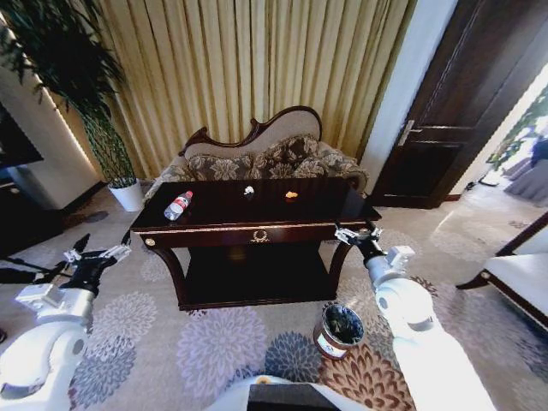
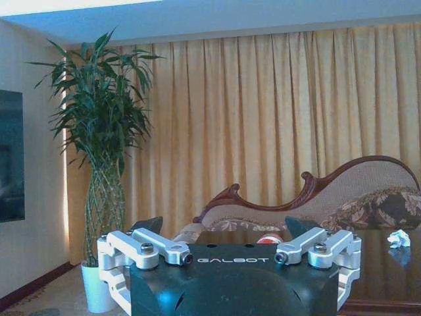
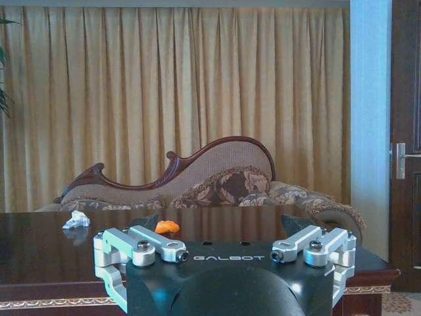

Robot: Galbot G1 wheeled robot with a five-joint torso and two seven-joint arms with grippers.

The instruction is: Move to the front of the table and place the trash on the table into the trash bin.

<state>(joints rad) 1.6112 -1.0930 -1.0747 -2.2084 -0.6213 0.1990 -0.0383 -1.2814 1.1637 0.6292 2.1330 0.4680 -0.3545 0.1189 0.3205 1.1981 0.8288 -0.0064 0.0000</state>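
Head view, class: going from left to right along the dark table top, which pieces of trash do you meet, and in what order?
On the table: the clear plastic bottle with its red cap, lying near the left end → the white crumpled scrap → the small orange scrap.
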